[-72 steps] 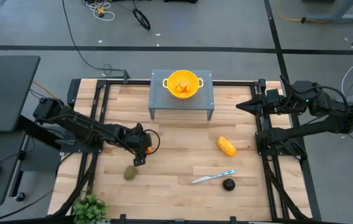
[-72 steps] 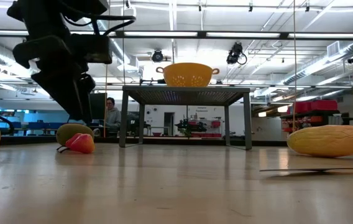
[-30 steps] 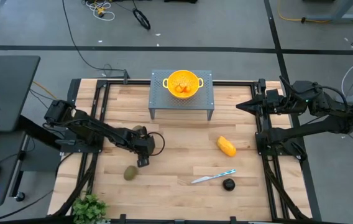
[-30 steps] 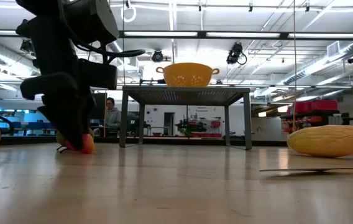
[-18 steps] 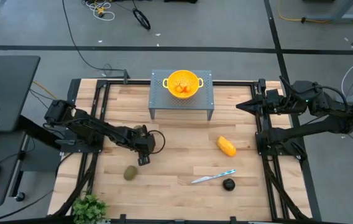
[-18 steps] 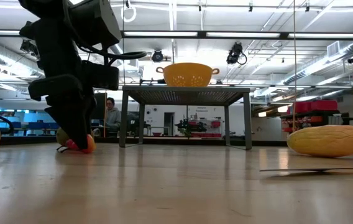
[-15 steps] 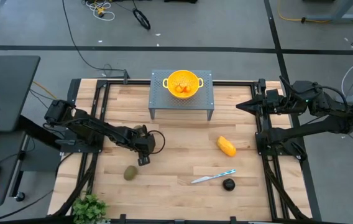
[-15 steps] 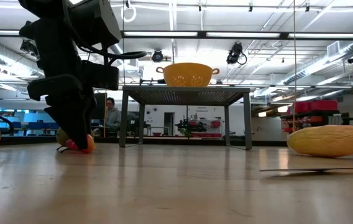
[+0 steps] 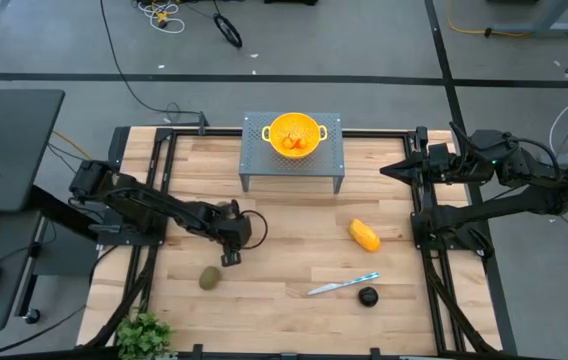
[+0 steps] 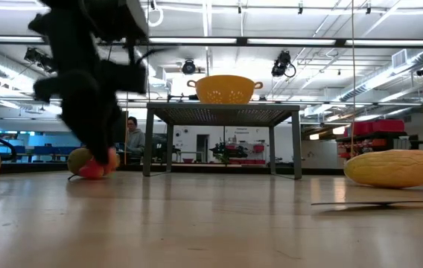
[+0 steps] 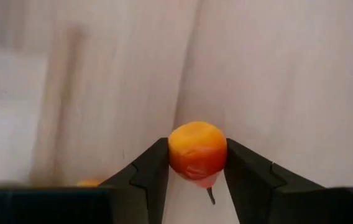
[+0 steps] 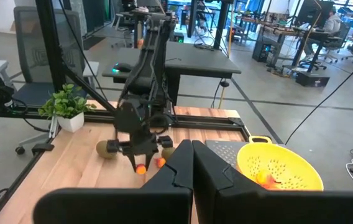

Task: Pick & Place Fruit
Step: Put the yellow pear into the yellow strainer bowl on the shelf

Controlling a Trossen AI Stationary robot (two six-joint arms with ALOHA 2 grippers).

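Left claw (image 11: 196,180), low over the left half of the wooden surface (image 9: 294,260), grasps a small orange-red fruit (image 11: 197,149) between its two fingers (image 11: 151,171), one pressed against each side. In the low view the same fruit (image 10: 92,170) sits at or just above the boards under the blurred arm; whether it touches them cannot be told. An olive-brown oval (image 9: 208,278) lies nearer and slightly left of this claw, apart from it; a second oval (image 10: 78,158) lies just behind the held fruit in the low view. A further small orange piece (image 12: 161,162) lies beside the claw in the right wrist view.

Right half of the surface: a yellow-orange oblong (image 9: 365,236), and nearer, a dark round fruit (image 9: 368,296) just right of a knife (image 9: 344,285).

Far centre: a yellow bowl (image 9: 296,133) on a grey perforated stand (image 9: 329,165), with small orange pieces (image 9: 295,143) inside.

Right claw (image 12: 192,165) is parked at the far right edge, clenched with fingers together, holding nothing.

A person (image 10: 133,135) sits in the room beyond.
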